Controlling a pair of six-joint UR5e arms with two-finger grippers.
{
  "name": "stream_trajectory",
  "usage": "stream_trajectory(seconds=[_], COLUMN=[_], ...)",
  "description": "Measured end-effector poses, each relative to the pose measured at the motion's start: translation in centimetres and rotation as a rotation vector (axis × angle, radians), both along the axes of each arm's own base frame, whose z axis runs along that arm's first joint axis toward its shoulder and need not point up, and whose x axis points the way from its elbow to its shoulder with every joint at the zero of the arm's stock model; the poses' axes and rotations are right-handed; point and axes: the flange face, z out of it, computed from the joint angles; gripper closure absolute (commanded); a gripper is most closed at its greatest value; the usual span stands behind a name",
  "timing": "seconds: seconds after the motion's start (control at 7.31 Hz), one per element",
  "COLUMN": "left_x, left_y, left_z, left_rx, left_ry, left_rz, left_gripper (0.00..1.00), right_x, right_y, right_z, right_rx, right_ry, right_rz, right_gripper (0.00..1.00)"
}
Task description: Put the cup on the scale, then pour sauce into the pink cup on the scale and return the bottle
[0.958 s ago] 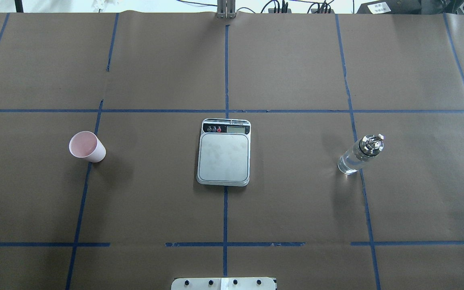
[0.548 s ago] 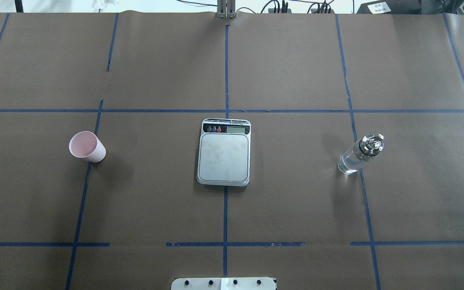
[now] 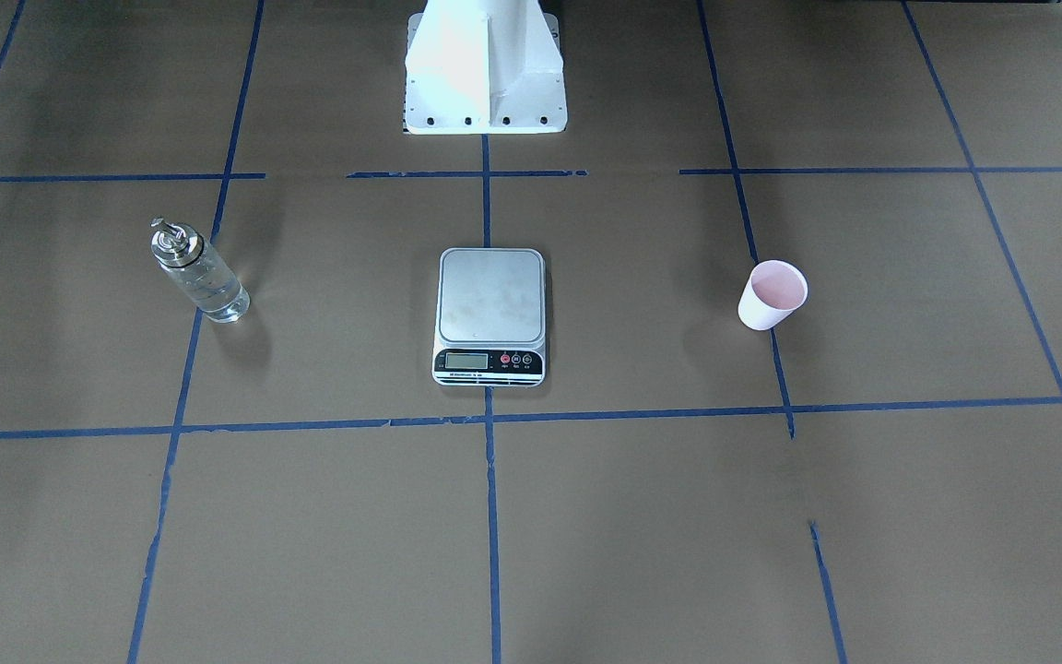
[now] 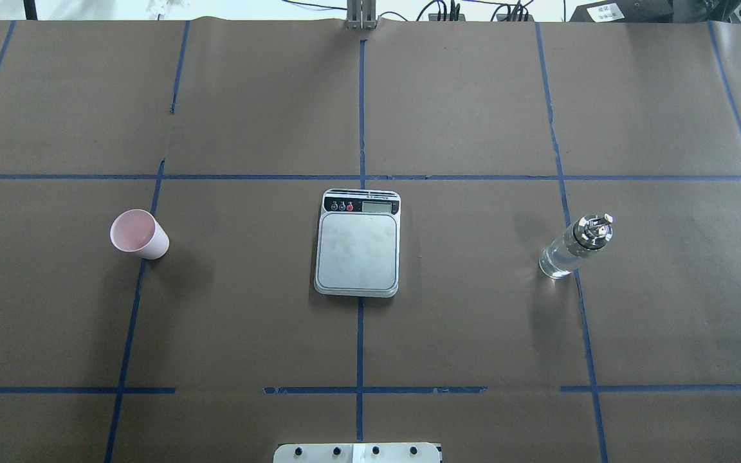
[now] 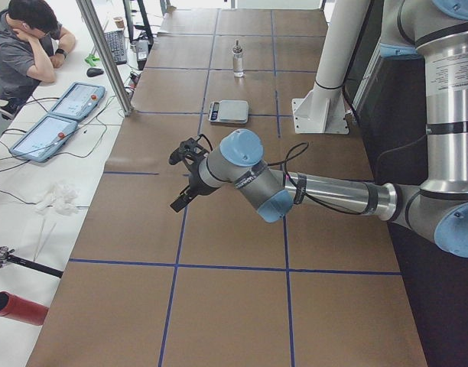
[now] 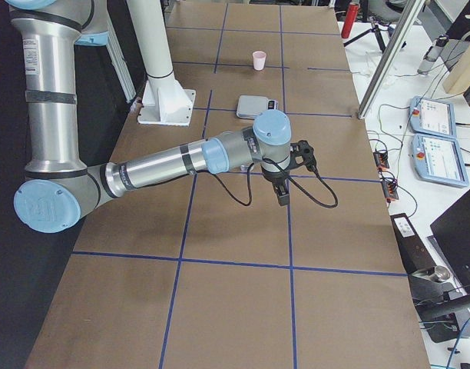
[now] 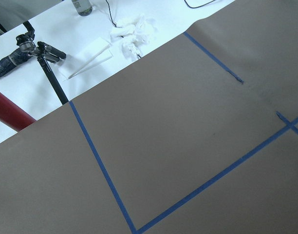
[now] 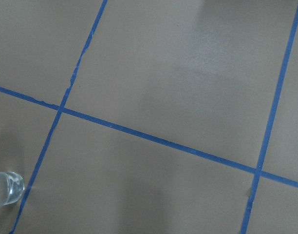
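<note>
The pink cup (image 4: 139, 234) (image 3: 772, 294) (image 6: 259, 60) stands upright on the brown paper, well to the left of the scale (image 4: 358, 243) (image 3: 490, 314). The scale's steel platform is bare. The glass bottle (image 4: 576, 247) (image 3: 198, 274) (image 5: 238, 60) stands far right of the scale, clear sauce inside; its base (image 8: 5, 188) shows in the right wrist view. My left gripper (image 5: 179, 182) hovers over the table's left end, seen only in the left side view. My right gripper (image 6: 283, 192) hangs over the right end, seen only in the right side view. I cannot tell if either is open or shut.
Blue tape lines grid the brown paper. The white robot base (image 3: 485, 65) stands on the near side of the scale. A person (image 5: 27, 46) sits beside tablets (image 5: 60, 118) past the table's far edge. A red cylinder (image 7: 8, 109) and a tripod (image 7: 37, 53) lie off the left end.
</note>
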Motion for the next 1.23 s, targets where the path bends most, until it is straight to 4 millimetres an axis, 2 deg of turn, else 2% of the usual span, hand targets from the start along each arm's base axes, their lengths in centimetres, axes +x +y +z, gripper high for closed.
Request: stream_trajectory(seconds=[0.14,0.27,0.41,0.55,0.82,1.1,1.23], left_x=[0.2,1.5,3.6,6.2,13.6,21.5,25.1], left_y=[-0.2,-0.1,0.0,-0.2,-0.8,-0.7,-0.3], left_z=[-1.0,-2.1,-3.0,-3.8,-5.5,-6.6,-7.2], left_rx=[0.004,0.017,-0.002,-0.059,-0.181,-0.292,-0.361], left_ry=[0.036,0.087,0.149,0.196,0.213,0.241,0.269], left_rz=[0.0,0.061,0.137,0.156,0.053,-0.042,-0.074], left_gripper=[0.0,0.0,0.0,0.0,0.02,0.33,0.43], right_x=[0.1,0.1,0.2,0.2,0.2,0.2,0.2], right_y=[0.3,0.6,0.8,0.9,1.1,1.2,1.2], right_z=[0.5,0.8,0.9,1.0,1.2,1.3,1.3], right_rx=[0.004,0.016,0.029,0.036,0.036,0.036,0.036], right_ry=[-0.002,-0.004,-0.005,-0.006,-0.006,-0.005,-0.006], right_rz=[0.004,0.006,0.008,0.009,0.009,0.008,0.008], right_gripper=[0.0,0.0,0.0,0.0,0.0,0.0,0.0])
